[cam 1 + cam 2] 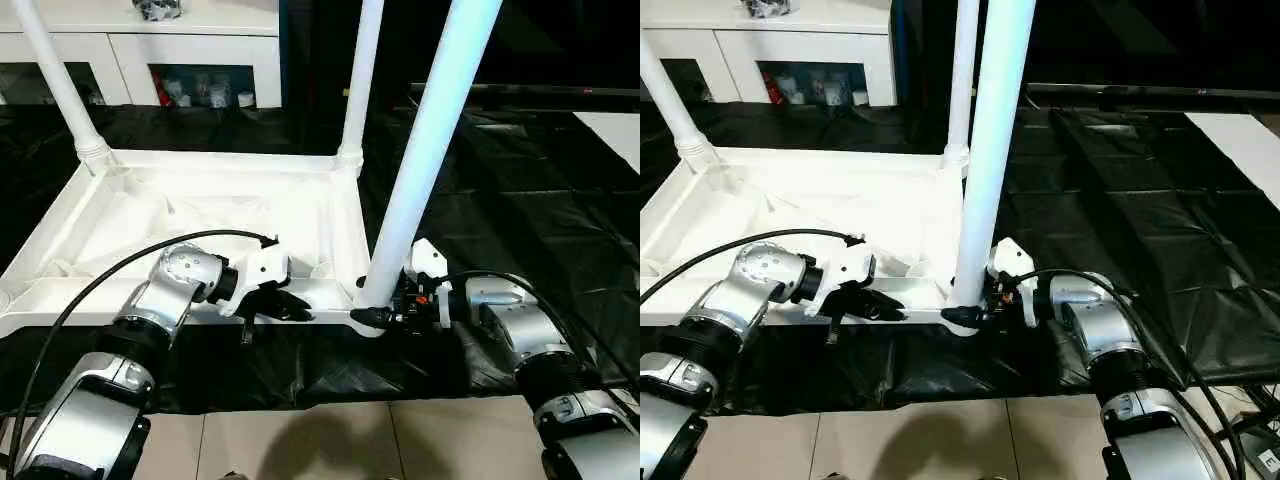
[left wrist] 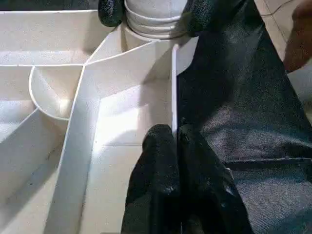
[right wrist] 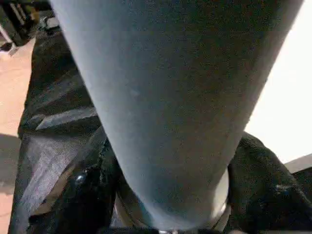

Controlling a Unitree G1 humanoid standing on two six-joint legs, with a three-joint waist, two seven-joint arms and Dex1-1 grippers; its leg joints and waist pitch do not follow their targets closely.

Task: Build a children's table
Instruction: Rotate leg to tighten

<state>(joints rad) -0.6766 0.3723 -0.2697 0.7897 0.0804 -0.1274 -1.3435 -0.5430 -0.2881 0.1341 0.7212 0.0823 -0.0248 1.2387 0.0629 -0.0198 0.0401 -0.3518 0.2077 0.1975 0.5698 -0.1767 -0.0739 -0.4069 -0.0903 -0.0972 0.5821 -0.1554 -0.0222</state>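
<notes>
While black sheeting [image 1: 480, 200] drapes surface | left end effector [image 2: 176, 141] pinches tabletop rim [image 2: 173, 87] | right end effector [image 1: 975, 300] clasps leg [image 1: 985, 180]

One upturned white table top [image 1: 200, 215] is lying on one black-draped counter [image 1: 520, 210]. Three white tube legs are standing in its corner sockets: a far left one [image 1: 55, 85], a far right one [image 1: 362, 75] and a near right one [image 1: 430, 150]. Two robot hands are showing, the left hand [image 1: 285, 305] and the right hand [image 1: 378, 316]. One white cabinet [image 1: 150, 45] is standing behind.

Bright overhead light, blurry close-ups
</notes>
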